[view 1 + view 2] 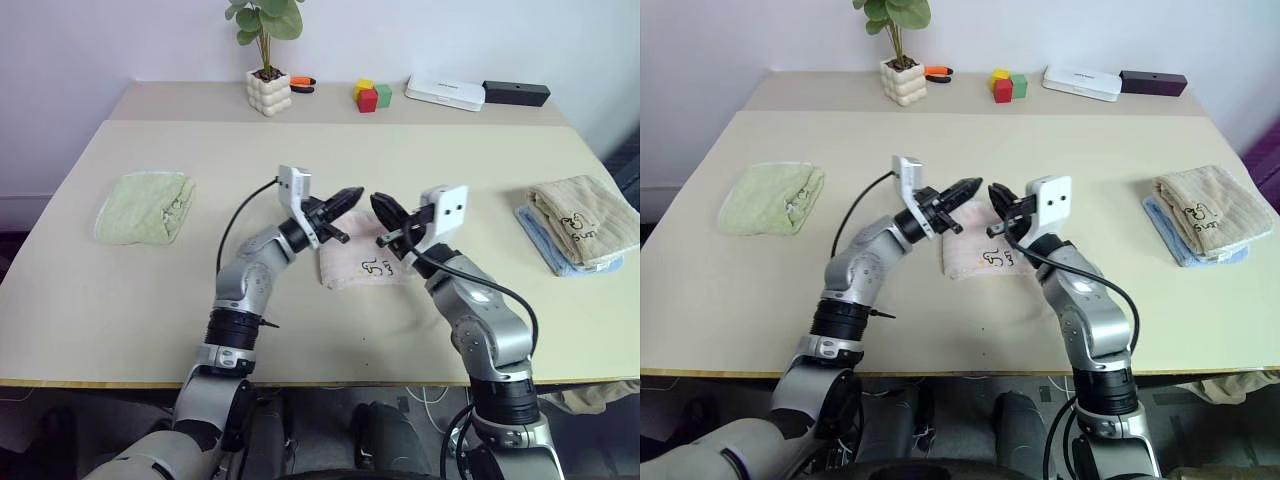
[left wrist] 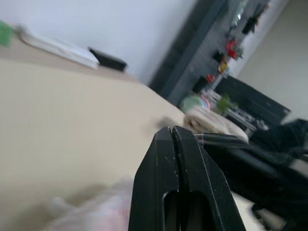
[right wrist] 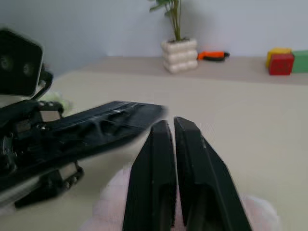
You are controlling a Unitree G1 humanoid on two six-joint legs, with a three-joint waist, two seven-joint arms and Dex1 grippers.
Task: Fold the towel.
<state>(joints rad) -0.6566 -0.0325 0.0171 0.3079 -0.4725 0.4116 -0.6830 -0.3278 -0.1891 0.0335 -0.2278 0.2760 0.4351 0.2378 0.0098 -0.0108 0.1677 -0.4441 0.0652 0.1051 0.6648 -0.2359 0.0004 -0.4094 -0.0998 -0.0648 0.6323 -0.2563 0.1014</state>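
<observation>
Both jaws pressed together, nothing between them. My left gripper (image 1: 352, 194) and right gripper (image 1: 381, 206) hover tip to tip, near each other, above the towel (image 1: 360, 264). The towel lies folded on the table (image 1: 300, 160) at centre, its printed mark facing up, just under and toward six o'clock of my fingertips. Judging by the nap: soft terry, light, limp, not slippery; it will sag if lifted by one point. Best taken at two corners of one edge, one per gripper.
</observation>
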